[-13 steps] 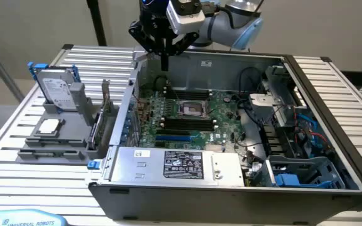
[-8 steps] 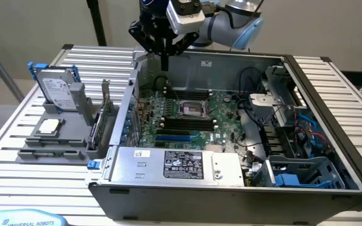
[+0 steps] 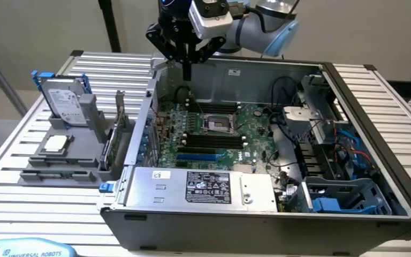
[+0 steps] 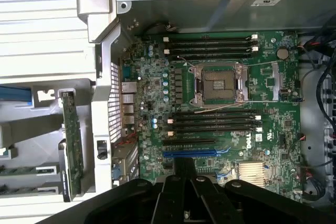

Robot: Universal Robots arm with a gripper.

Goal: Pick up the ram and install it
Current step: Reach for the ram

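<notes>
Hovering above the open computer case [image 3: 298,222], the gripper [image 3: 188,75] is seen pressed together; the ram [image 3: 52,173] is seated in a gray fixture [image 3: 77,160] beside that case.

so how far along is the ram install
Done: nothing yet. The ram lies in the grey holder beside the computer case, and the black memory slots look empty. In hand: nothing; the gripper hangs over the case's back wall, fingers shut and bare. Left: both the pickup and the install.

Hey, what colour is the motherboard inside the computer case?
Green; the motherboard shows best in the wrist view.
</notes>
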